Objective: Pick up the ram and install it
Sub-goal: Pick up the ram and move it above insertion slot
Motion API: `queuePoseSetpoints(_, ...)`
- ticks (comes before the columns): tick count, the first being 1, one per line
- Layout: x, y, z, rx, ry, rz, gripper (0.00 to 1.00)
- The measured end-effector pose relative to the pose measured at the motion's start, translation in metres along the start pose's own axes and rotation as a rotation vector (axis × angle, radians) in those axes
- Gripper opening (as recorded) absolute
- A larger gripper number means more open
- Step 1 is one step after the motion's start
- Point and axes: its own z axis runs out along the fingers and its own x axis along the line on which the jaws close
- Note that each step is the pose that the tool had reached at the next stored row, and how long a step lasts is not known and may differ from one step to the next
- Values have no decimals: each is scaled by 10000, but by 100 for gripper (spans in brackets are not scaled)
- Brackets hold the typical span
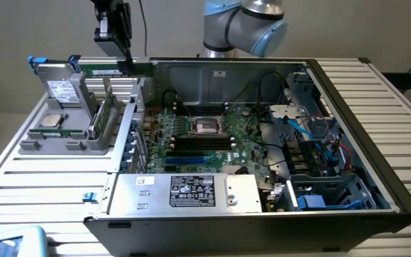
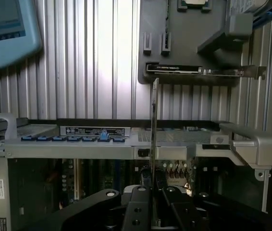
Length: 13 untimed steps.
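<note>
The end effector (image 1: 128,58) is clamped on the ram (image 1: 105,70). In the wrist view the ram stands edge-on between the fingers (image 2: 138,207). It is held in the air above the case's (image 1: 213,80) far corner on the exterior view's left, well apart from the case's memory slots (image 1: 202,142).

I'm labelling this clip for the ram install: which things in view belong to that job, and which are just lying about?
In the job: ram, gripped in the tool; black memory slots.
Lying about: processor chip, silver drive and green card, all in the gray tray.
</note>
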Motion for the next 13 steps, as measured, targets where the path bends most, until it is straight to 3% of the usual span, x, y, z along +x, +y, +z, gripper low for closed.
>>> queuePoseSetpoints(13, 3, -591, 11, -29, 1, 0, 14)
